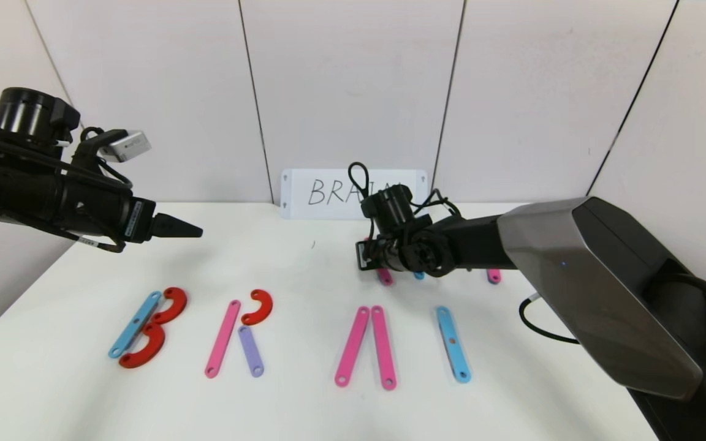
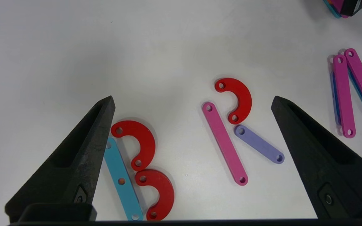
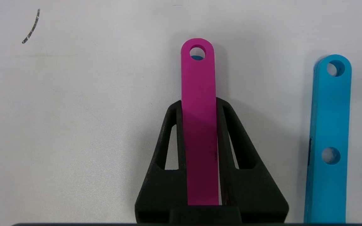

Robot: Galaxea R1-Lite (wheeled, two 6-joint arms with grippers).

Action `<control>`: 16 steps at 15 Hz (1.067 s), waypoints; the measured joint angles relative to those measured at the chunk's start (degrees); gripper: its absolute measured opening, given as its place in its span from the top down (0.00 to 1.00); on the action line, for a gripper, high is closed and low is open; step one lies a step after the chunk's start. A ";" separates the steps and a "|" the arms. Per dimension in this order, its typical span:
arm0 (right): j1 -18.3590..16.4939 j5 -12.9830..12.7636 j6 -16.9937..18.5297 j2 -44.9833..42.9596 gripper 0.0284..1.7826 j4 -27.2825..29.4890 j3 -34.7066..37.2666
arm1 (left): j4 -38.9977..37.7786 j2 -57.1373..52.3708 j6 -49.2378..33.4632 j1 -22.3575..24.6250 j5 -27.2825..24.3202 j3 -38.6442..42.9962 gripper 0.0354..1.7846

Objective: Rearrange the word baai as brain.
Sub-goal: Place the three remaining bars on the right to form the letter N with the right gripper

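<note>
The word lies along the front of the white table. A light-blue strip and two red curves make a B. A pink strip, a red curve and a purple strip make an R. To their right lie two pink strips meeting at the top, then a lone blue strip. At the back of the table my right gripper is shut on a pink strip. My left gripper hangs open above the B and R, holding nothing.
A white card with handwritten BRAIN leans on the wall behind the table. A blue strip lies beside the held pink one. Ends of a blue strip and another pink strip show under my right arm.
</note>
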 joint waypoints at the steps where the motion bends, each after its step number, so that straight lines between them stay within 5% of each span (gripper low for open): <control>1: 0.00 0.02 0.00 0.00 0.85 0.01 -0.01 | -0.02 0.00 0.00 0.00 0.00 0.01 0.03; 6: 0.09 -0.28 -0.02 -0.26 0.85 0.26 -0.01 | 0.00 0.00 0.00 0.00 0.00 0.06 0.03; 16: -0.38 -6.67 1.79 -12.04 0.85 0.85 9.64 | -0.04 0.28 -0.02 0.00 0.00 -0.02 0.03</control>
